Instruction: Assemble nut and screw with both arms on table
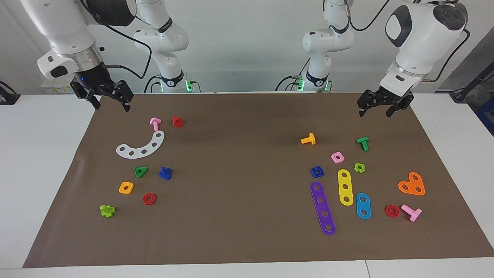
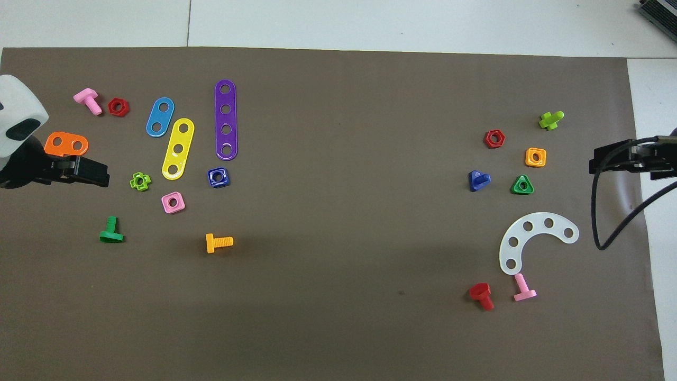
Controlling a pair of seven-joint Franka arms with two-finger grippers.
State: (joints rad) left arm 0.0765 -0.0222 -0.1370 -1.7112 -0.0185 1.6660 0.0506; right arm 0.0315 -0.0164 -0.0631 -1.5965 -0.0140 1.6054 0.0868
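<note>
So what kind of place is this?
Probably a robotics lab bench: two white arms over a brown mat, with toy bolts, nuts and strips laid out, like the blue nut.

Dark-blue square nut point(image 1: 317, 172) point(image 2: 218, 177) lay flat, hole up, toward left arm's end. Dark-blue screw point(image 1: 165, 173) point(image 2: 478, 180) lay on mat point(image 1: 247, 239) point(image 2: 338, 328) toward right arm's end, well apart.

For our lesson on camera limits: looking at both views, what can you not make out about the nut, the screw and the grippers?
- Nut: thread inside its hole, too small in both views.
- Screw: its stem, foreshortened in both views, length unclear.
- Left gripper: overhead, it covers part of the orange plate.
- Right gripper: overhead, cut off by the picture's edge; only its tip shows.
</note>
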